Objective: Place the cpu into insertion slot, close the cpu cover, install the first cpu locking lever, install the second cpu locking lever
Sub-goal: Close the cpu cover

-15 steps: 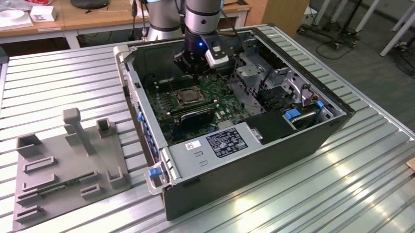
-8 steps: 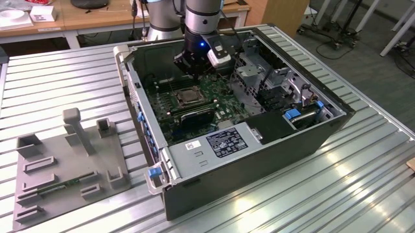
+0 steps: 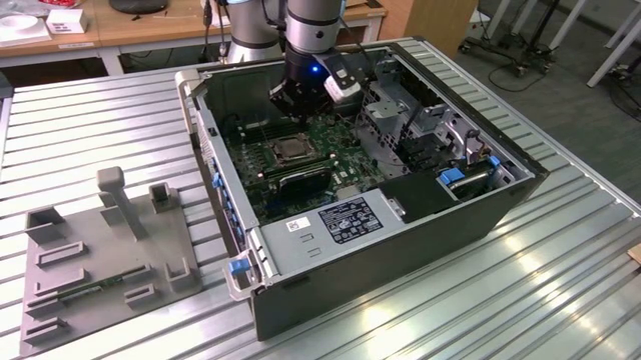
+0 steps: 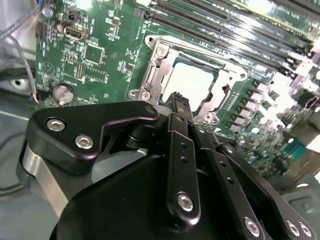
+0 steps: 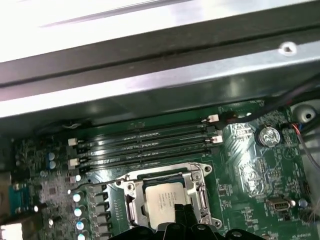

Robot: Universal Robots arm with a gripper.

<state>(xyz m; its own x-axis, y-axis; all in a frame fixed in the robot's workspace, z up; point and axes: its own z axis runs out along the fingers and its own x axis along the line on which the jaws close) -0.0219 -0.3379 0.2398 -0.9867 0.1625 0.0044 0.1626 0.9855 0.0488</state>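
The cpu [image 5: 161, 198] lies flat in the insertion slot [image 3: 285, 148] on the green motherboard, its pale silver face up; it is also seen in the second wrist view [image 4: 192, 80]. The cpu cover [image 5: 199, 189], a silvery frame, lies down around it. A thin wire locking lever [image 5: 98, 183] runs along one side of the socket; I cannot tell whether it is latched. My gripper [image 4: 178, 98] hangs just above one edge of the socket, its black fingers [image 5: 183, 214] together with nothing between them. In the exterior view the gripper [image 3: 303, 112] sits inside the open case, behind the socket.
Several memory slots [image 5: 145, 145] run beside the socket. The case wall [image 5: 150, 75] rises close behind them. A grey metal box with a white label [image 3: 335, 225] and a drive cage [image 3: 421, 127] fill the case's other parts. A grey fixture plate [image 3: 100, 259] lies at the exterior view's left.
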